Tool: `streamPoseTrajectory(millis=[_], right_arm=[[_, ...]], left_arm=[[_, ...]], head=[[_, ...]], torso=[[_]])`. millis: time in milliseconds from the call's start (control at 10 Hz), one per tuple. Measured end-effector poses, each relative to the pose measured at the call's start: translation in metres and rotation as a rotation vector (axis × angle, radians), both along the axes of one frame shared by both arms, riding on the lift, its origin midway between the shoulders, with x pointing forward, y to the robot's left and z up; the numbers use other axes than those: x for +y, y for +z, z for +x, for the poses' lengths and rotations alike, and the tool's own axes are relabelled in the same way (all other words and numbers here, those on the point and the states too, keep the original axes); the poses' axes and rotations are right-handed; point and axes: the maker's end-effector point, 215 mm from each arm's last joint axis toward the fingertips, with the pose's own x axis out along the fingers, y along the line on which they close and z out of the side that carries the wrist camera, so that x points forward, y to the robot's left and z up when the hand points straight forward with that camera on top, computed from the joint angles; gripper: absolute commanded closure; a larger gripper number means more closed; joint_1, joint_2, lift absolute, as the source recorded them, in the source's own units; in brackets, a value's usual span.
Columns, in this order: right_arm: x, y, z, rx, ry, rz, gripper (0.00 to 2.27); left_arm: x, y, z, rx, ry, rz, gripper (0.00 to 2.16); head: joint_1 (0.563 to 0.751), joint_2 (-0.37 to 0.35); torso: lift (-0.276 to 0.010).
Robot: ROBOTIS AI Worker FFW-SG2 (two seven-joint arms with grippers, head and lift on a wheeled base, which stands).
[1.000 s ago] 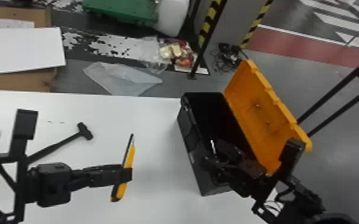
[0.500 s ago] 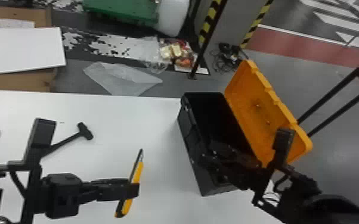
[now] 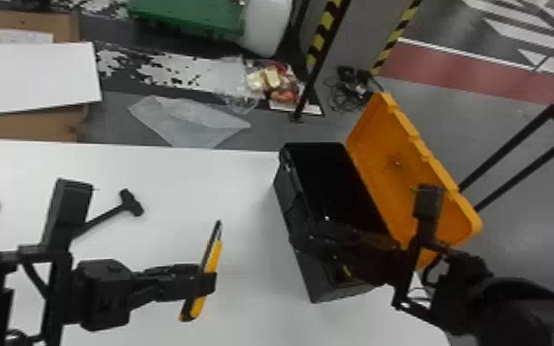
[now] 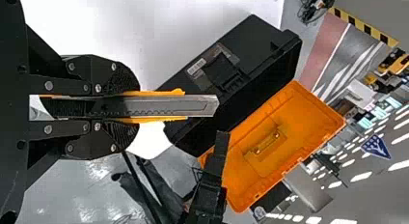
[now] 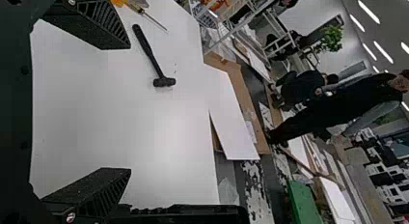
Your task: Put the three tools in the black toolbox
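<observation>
My right jaws slid leftward, spread wide, empty, over black plastic toolbox; continue leftward toward left jaws, clamping yellow-black utility knife.

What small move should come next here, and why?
Probably carry the utility knife rightward toward the black toolbox: the left gripper holds it out to the left of the box, whose orange lid stands open.
</observation>
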Motion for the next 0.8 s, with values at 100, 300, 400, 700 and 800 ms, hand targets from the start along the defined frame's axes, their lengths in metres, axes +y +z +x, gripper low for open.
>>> streamPoseTrajectory(millis=[100, 300, 400, 700, 800], right_arm=[[0.004, -0.002, -0.002, 0.013, 0.012, 0.001, 0.09], [0.013, -0.003, -0.003, 0.027, 0.030, 0.006, 0.09], [0.016, -0.001, -0.002, 0.033, 0.038, 0.007, 0.09], [0.027, 0.000, -0.009, 0.063, 0.064, 0.005, 0.09], [0.032, 0.001, -0.014, 0.078, 0.077, 0.004, 0.09]], left_arm=[[-0.002, 0.004, 0.001, -0.008, -0.004, -0.017, 1.00], [-0.007, 0.014, 0.003, -0.012, -0.013, -0.084, 1.00], [-0.008, 0.016, 0.003, 0.000, -0.015, -0.111, 1.00], [-0.013, 0.018, 0.008, 0.018, -0.024, -0.162, 1.00], [-0.014, 0.018, 0.009, 0.014, -0.024, -0.165, 1.00]], head=[[0.695, -0.350], [0.695, -0.350], [0.695, -0.350], [0.695, -0.350], [0.695, -0.350]], torso=[[-0.055], [-0.055], [-0.055], [-0.055], [-0.055]])
